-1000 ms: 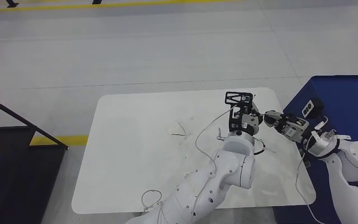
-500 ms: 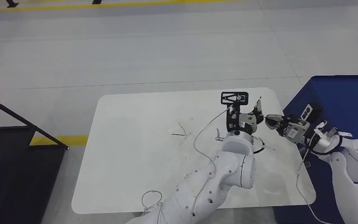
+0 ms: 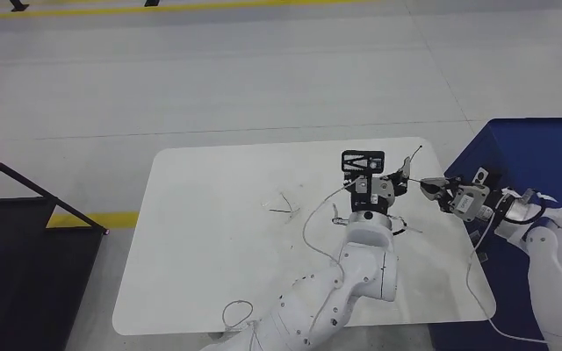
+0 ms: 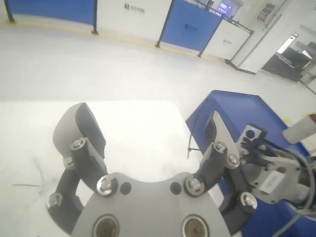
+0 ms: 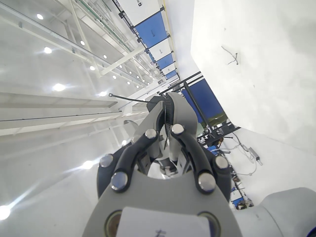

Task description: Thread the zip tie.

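Observation:
A thin black zip tie (image 5: 126,98) is pinched between the fingers of my right gripper (image 5: 165,101), which is shut on it. The tie's free end with the small head sticks out past the fingertips. In the top view the zip tie (image 3: 413,158) rises slantwise above the table's far right part, held by the right gripper (image 3: 427,186). My left gripper (image 4: 148,114) stands open with nothing between its fingers. It sits right beside the tie (image 4: 191,136), which curves just inside its one finger (image 4: 217,129). From above, the left gripper (image 3: 395,181) faces the right one closely.
The white table (image 3: 219,254) carries a few loose zip ties (image 3: 281,206) near its middle, also seen as loose ties (image 5: 232,56). A blue bin (image 3: 518,149) stands against the table's right edge. A white cable (image 3: 320,211) hangs along the left arm.
The right gripper has drawn back to the right with the zip tie, whose free end now points higher. The left wrist has shifted slightly left, widening the gap between the two grippers.

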